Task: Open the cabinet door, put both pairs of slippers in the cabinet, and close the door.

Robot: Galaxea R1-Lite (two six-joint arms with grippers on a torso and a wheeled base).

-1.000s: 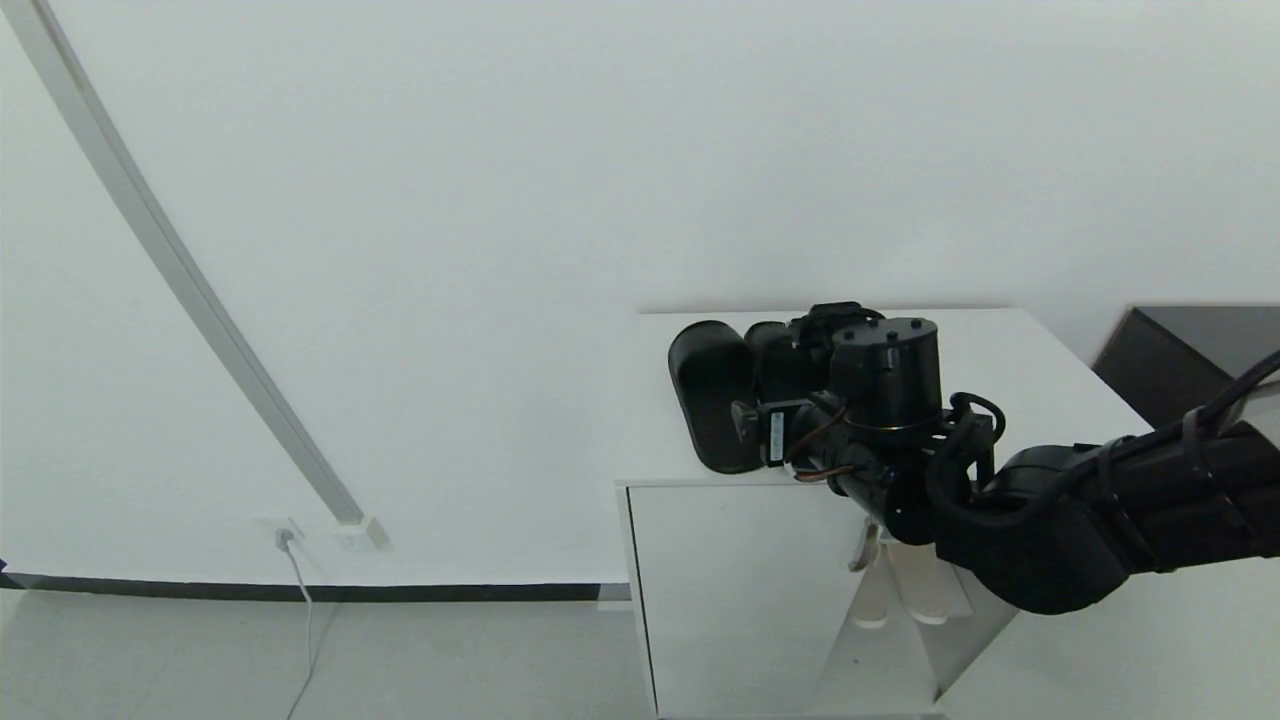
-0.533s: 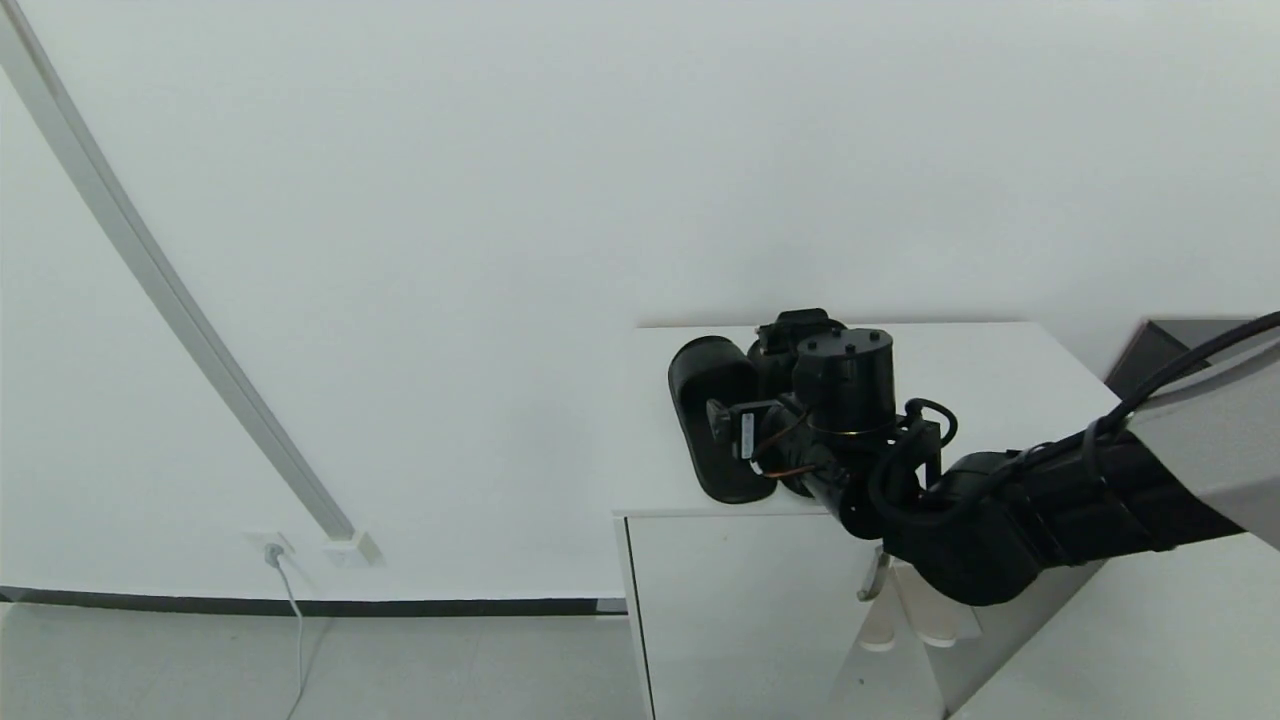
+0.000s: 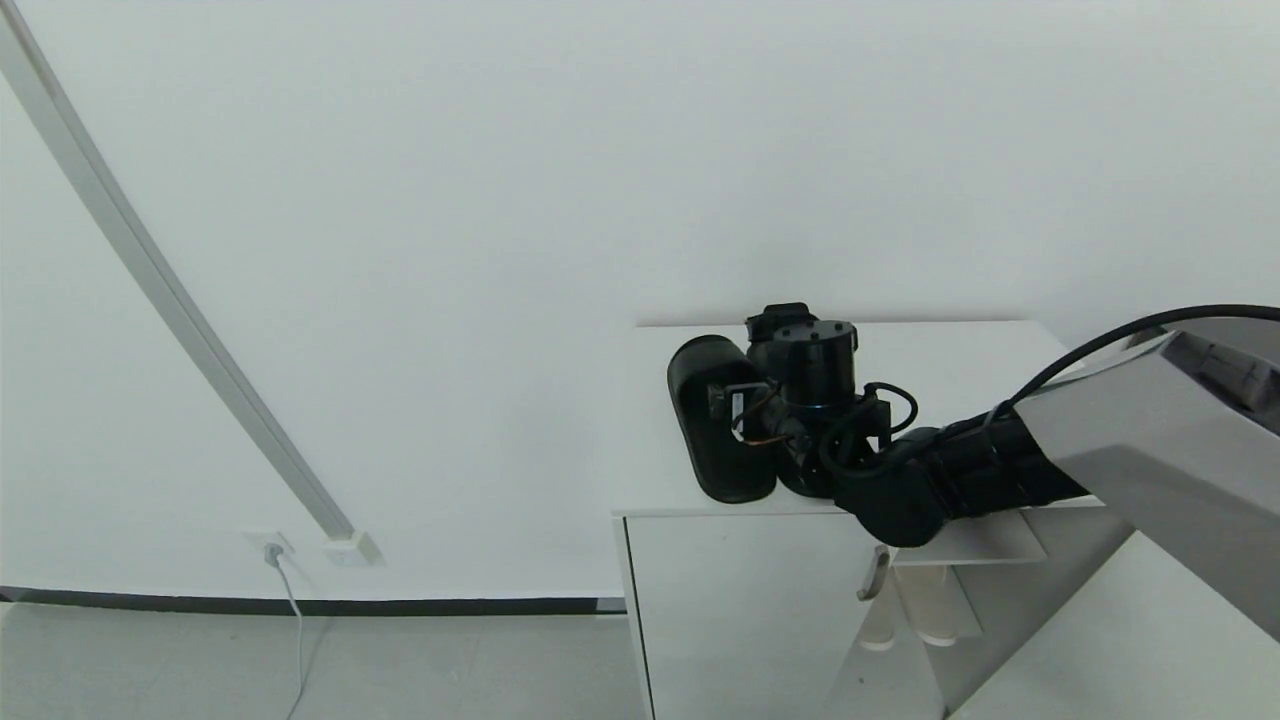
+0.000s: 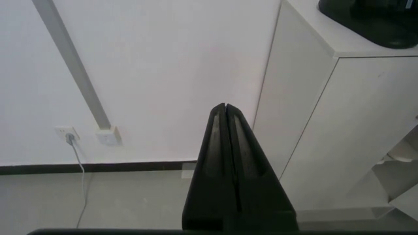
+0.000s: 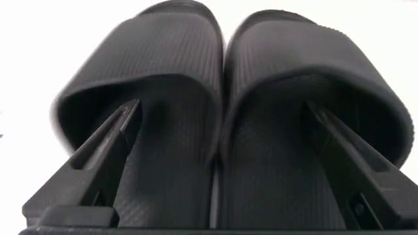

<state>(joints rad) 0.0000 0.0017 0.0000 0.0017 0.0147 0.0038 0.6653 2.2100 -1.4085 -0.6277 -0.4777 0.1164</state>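
Black slippers (image 5: 163, 78) on the white cabinet (image 3: 950, 350), right jaws wide inside their straps, left jaws together; wrist label (image 3: 738, 405) unreadable.

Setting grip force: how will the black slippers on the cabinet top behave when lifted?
Probably soft foam or rubber: the black slippers have thick, matte, ribbed straps apt to flex, not crack. Likely light for their size, being mostly hollow. The right gripper has one finger under each strap; closing would press the pair together, and the ribbing should limit slip.
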